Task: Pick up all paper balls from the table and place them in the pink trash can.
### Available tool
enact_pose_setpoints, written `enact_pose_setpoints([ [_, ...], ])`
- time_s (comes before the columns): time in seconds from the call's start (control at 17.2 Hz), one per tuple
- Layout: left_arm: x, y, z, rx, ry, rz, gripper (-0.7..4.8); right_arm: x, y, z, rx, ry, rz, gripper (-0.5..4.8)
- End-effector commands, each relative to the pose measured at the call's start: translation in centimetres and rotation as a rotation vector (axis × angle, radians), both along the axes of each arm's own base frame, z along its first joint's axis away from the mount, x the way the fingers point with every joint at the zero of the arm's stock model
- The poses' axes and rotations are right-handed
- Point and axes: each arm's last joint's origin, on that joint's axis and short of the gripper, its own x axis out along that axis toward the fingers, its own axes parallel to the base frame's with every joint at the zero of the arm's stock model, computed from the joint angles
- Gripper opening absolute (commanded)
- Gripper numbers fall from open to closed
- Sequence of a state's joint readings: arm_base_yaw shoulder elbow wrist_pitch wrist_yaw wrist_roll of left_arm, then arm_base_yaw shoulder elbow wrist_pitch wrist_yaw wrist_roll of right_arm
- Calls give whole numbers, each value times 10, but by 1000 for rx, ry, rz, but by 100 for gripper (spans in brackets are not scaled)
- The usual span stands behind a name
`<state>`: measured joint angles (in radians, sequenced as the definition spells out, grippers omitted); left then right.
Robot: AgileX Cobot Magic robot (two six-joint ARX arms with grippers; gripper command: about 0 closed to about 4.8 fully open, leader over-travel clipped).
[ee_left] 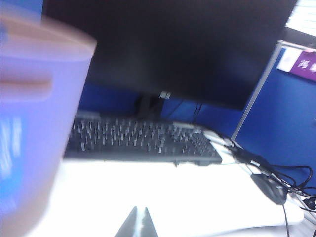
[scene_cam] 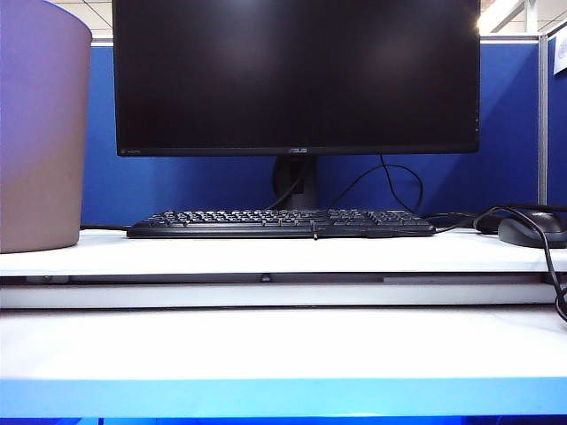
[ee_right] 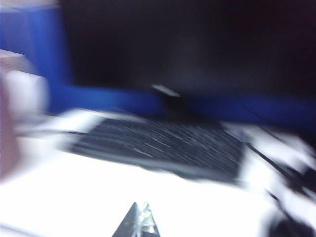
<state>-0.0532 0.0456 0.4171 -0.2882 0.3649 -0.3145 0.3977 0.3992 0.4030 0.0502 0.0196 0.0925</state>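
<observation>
The pink trash can stands at the far left of the white table; it also fills one side of the left wrist view as a blurred pink trash can. No paper balls show in any view. My left gripper is shut with nothing between its fingers, tips pointing over the white tabletop in front of the keyboard. My right gripper is also shut and empty, above the white surface; that view is heavily blurred. Neither gripper appears in the exterior view.
A black monitor stands at the back with a black keyboard before it. A dark mouse and cables lie at the right. A blue partition wall runs behind. The table has a stepped front edge.
</observation>
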Motion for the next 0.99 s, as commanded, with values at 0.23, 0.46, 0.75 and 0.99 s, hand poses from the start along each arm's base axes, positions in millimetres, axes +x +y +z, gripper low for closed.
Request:
enact_pose_setpoints([
  [0.23, 9, 0, -25, -87, 157, 8, -4, 6, 2, -28, -46, 134, -25, -5],
  [0.46, 9, 0, -26, -87, 170, 7, -4, 5, 2, -38, -80, 210, -27, -5],
  [0.75, 9, 0, -26, -87, 170, 7, -4, 5, 2, -38, -81, 213, -27, -5],
  [0.99, 9, 0, -27, -33, 148, 21, -5, 5, 2, -38, -81, 213, -27, -5],
])
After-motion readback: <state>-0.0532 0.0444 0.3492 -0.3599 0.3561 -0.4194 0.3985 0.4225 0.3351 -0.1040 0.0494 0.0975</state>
